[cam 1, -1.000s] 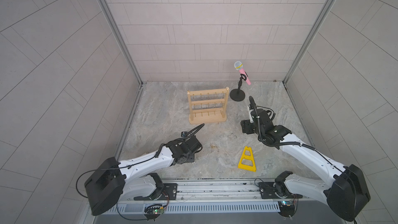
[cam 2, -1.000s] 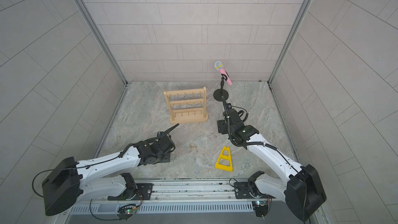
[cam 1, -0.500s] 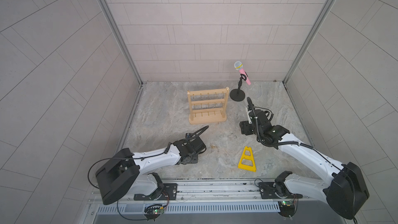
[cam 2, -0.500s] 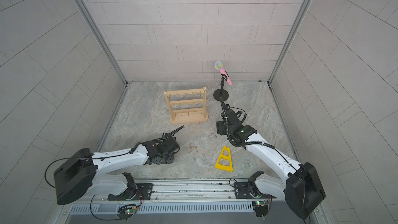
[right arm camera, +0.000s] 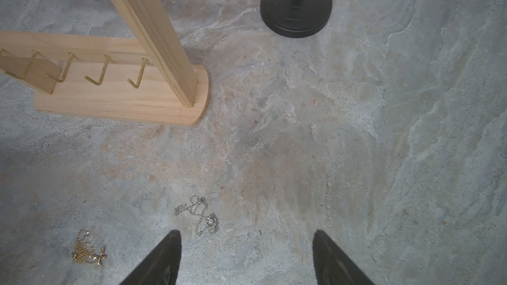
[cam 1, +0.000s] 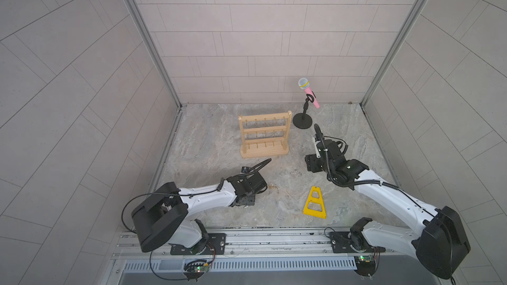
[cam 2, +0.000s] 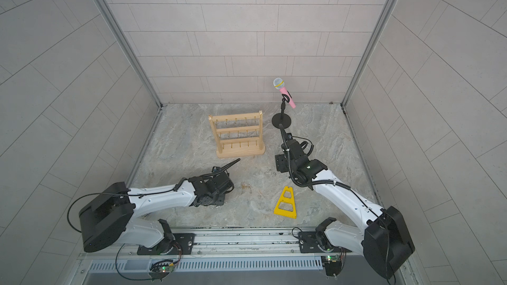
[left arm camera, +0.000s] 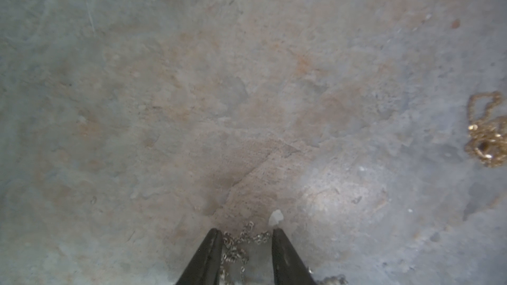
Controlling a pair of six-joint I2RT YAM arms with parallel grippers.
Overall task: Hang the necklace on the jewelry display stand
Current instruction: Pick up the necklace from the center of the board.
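Note:
A thin silver necklace (left arm camera: 238, 245) lies bunched on the stone floor between the fingers of my left gripper (left arm camera: 247, 233). The jaws are partly closed around it with a gap still showing, and the chain touches one finger. In both top views that gripper (cam 1: 247, 204) (cam 2: 215, 206) points down at the floor near the front. The pale wooden jewelry display stand (cam 1: 264, 135) (cam 2: 237, 138) (right arm camera: 120, 97) stands upright further back, its gold hooks bare. My right gripper (right arm camera: 247, 233) (cam 1: 312, 163) hovers wide open and empty, right of the stand.
A gold chain (left arm camera: 488, 132) (right arm camera: 87, 250) (cam 1: 272, 186) and a silver chain with a pearl pendant (right arm camera: 201, 215) (cam 1: 296, 172) lie loose between the arms. A black microphone stand (cam 1: 302, 124) (right arm camera: 296, 9) holds a pink microphone (cam 1: 308, 93). A flat yellow triangle (cam 1: 314, 202) lies front right.
My left gripper has moved to the right, onto the silver chain, and its jaws have narrowed. The right arm has barely shifted.

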